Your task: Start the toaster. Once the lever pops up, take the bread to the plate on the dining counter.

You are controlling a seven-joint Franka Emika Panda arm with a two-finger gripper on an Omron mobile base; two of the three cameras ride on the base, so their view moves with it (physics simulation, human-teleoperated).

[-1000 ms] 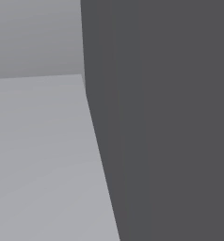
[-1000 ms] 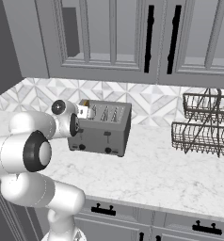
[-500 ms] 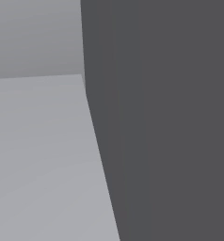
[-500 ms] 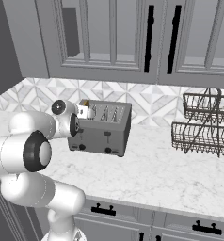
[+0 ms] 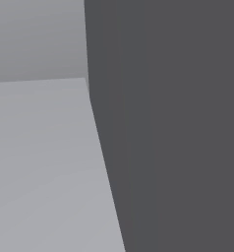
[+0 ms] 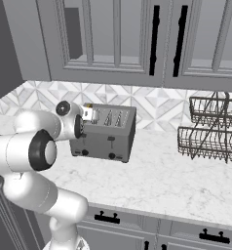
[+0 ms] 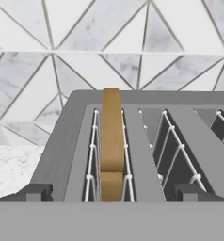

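Note:
The grey toaster (image 6: 108,137) stands on the white marble worktop (image 6: 176,180) against the tiled wall. In the hand view the bread (image 7: 111,141), a tan slice, stands on edge in the left slot of the toaster (image 7: 147,155), between its wire guides. My gripper (image 7: 113,193) hovers just above the toaster's near end, open, its two dark fingertips (image 7: 38,192) spread wide to either side of that slot with nothing between them. From the right base view my hand (image 6: 90,114) sits over the toaster's left end. A lever (image 6: 111,140) shows on the toaster's front. The plate and the dining counter are out of view.
A two-tier wire rack (image 6: 210,129) stands on the worktop to the right of the toaster. Grey upper cabinets (image 6: 137,39) with black handles hang above it. A dark tall panel (image 5: 173,123) stands close to the base on the left.

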